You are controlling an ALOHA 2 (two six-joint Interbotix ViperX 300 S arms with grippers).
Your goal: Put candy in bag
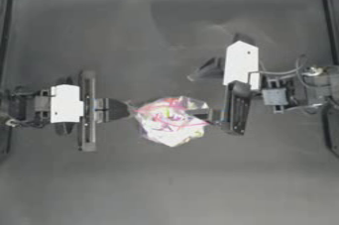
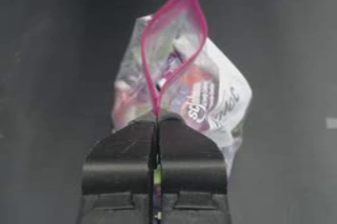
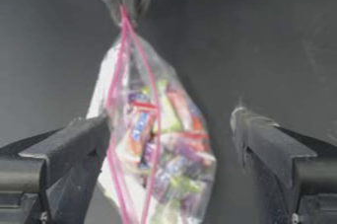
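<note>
Clear plastic bag (image 1: 171, 120) with a pink-red seal strip along its mouth sits near the middle of the dark table (image 1: 165, 35), resting between the two arms. Colourful wrapped sweets in yellow, white, pink and orange show through its crumpled sides. The mouth of the bag is parted into a narrow slit, its pink strip (image 2: 172, 40) bowing apart in the middle and meeting again at both ends. The loose candy named in the task cannot be picked out as a separate piece; only the jumble inside the bag is visible. The left gripper (image 1: 126, 109) touches the bag's left end, and its fingers are pressed tightly together on the end of the seal strip, while the bag rests on the table. The right gripper (image 3: 171, 134) is at the bag's opposite side, its fingers (image 3: 263, 139) spread wide apart; the bag sits in the gap between them, close against one finger and clear of the other. In the right wrist view, the left gripper appears beyond the bag, clamped on the far end of the strip. Both arms extend away from the bag toward opposite table edges.
</note>
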